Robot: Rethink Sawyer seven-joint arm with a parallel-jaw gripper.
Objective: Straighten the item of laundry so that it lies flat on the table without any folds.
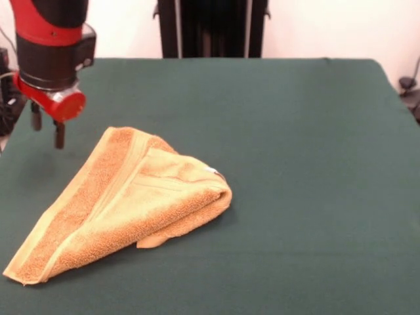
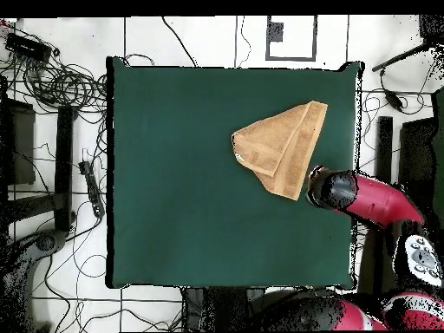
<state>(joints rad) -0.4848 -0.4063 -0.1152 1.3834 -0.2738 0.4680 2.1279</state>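
The golden-orange towel (image 1: 131, 197) lies on the green table (image 1: 302, 170), left of centre. It is folded over on itself into a rough triangle, with a thick rolled fold at its right and a small white tag (image 1: 213, 172) on that fold. Paler bands run along its left edge. My gripper (image 1: 47, 128) hangs open and empty above the table, just left of the towel's far corner and not touching it. In the overhead view the towel (image 2: 282, 143) lies near the table's (image 2: 191, 191) right edge. There the gripper (image 2: 314, 184) sits at the towel's lower corner, mostly hidden under the arm.
The red arm (image 2: 368, 198) reaches in over the table's right edge in the overhead view. The black pedestal (image 1: 210, 26) stands behind the far edge. Cables (image 2: 61, 87) and stands lie on the floor around the table.
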